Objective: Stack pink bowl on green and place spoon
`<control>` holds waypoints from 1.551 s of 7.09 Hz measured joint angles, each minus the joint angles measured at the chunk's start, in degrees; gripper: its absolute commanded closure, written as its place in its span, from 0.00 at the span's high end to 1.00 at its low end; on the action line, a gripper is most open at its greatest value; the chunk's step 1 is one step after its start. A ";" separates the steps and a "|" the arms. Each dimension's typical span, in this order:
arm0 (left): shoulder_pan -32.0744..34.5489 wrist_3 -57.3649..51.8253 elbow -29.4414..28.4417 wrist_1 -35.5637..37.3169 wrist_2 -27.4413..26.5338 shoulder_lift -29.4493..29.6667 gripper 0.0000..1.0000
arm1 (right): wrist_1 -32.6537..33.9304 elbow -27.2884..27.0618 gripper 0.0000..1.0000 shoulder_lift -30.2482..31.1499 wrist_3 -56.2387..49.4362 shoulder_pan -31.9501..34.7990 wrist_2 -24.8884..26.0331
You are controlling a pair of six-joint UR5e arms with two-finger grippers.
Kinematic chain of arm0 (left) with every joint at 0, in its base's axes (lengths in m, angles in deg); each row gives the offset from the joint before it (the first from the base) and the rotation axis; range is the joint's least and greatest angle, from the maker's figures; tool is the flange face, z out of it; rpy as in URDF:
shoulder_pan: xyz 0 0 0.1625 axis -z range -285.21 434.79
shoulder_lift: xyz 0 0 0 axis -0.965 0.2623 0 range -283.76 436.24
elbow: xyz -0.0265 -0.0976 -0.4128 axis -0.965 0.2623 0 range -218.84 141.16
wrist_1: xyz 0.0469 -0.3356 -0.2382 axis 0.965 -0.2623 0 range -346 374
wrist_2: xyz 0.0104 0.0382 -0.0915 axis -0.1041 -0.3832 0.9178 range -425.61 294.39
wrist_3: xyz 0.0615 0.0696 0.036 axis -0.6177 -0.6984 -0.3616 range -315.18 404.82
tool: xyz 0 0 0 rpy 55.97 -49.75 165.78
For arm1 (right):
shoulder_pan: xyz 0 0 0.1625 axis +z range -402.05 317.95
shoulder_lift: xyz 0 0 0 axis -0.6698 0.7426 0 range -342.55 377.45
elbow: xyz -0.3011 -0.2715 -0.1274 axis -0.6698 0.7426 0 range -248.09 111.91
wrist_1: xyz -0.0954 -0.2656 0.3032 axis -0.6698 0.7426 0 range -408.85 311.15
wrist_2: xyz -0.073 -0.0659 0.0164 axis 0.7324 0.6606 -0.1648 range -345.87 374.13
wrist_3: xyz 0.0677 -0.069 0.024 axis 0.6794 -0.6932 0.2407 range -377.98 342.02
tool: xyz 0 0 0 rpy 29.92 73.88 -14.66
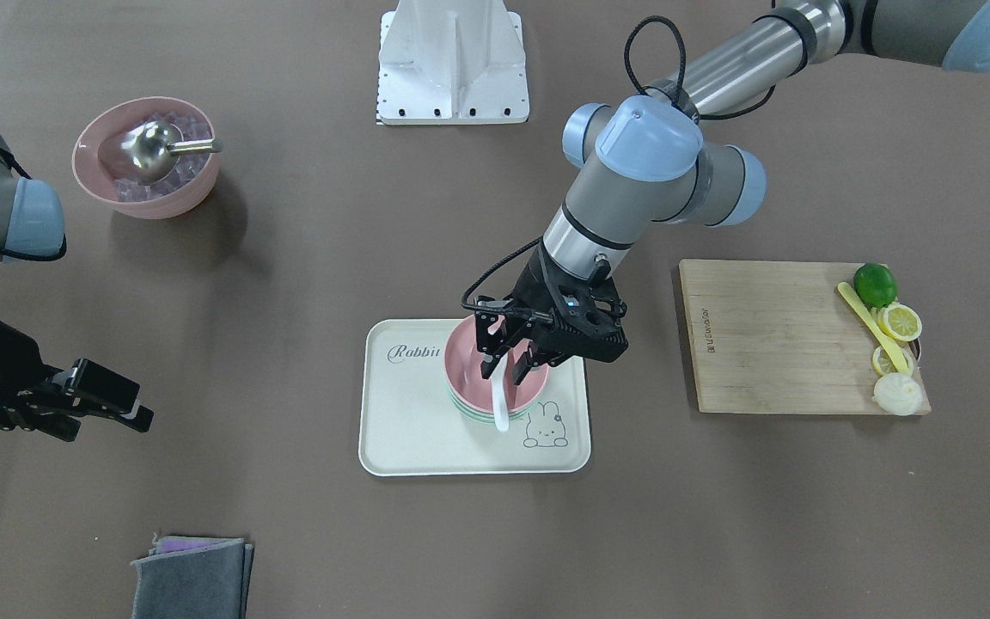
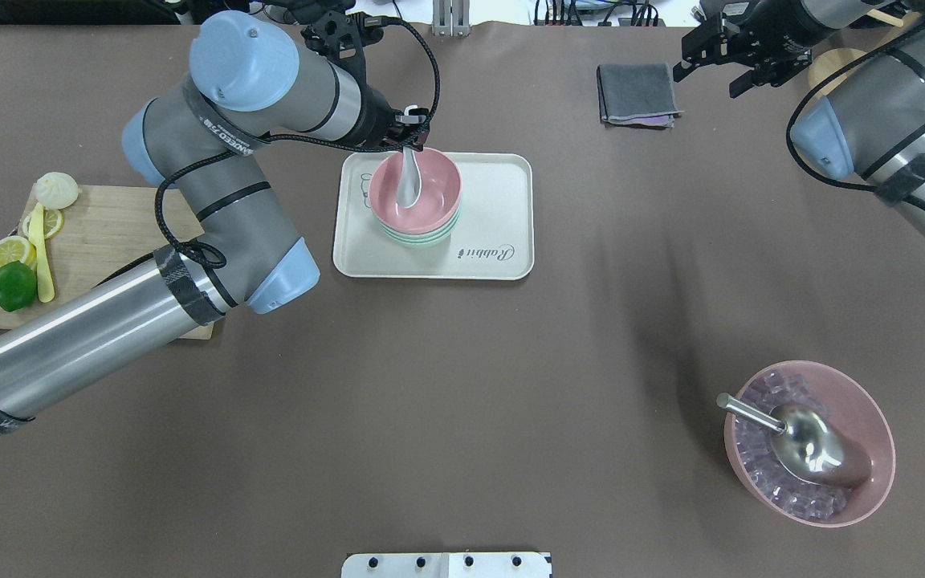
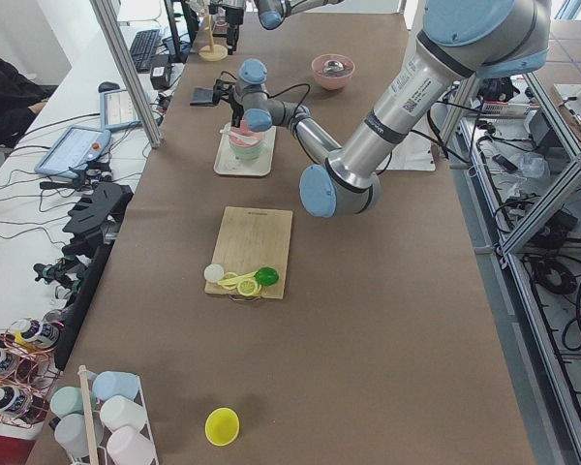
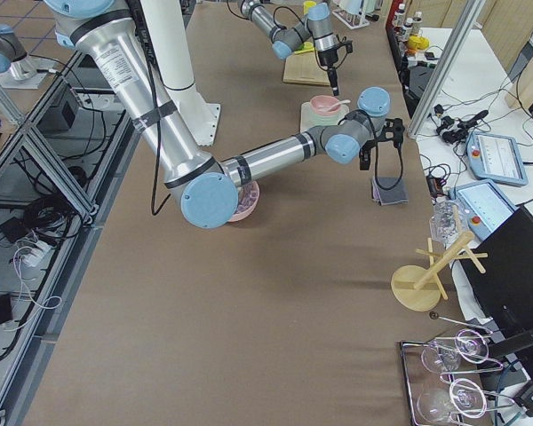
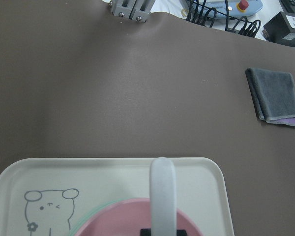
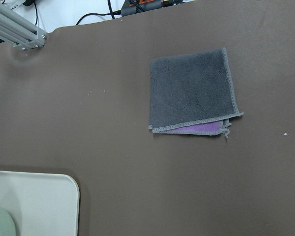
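Observation:
The pink bowl (image 2: 438, 189) sits nested on the mint-green bowls (image 2: 418, 238) on a cream tray (image 2: 495, 209). The stack also shows in the front view (image 1: 461, 361). The white spoon (image 2: 407, 186) has its scoop inside the pink bowl, and its handle leans over the rim on the side away from the robot (image 1: 500, 404). My left gripper (image 1: 504, 365) is right over the bowl, with its fingers close on either side of the spoon handle (image 5: 162, 191). My right gripper (image 2: 707, 76) is open and empty, far off by the grey cloth.
A pink bowl of ice cubes with a steel scoop (image 2: 808, 441) stands near the robot's right. A wooden board (image 2: 109, 233) with lime, lemon slices and a yellow utensil lies to the left of the tray. A folded grey cloth (image 2: 637, 92) lies at the far edge.

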 measured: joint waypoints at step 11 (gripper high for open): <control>29.02 -43.66 22.02 22.79 8.20 -35.09 0.98 | 40.00 -0.67 1.00 9.20 -57.66 18.47 6.49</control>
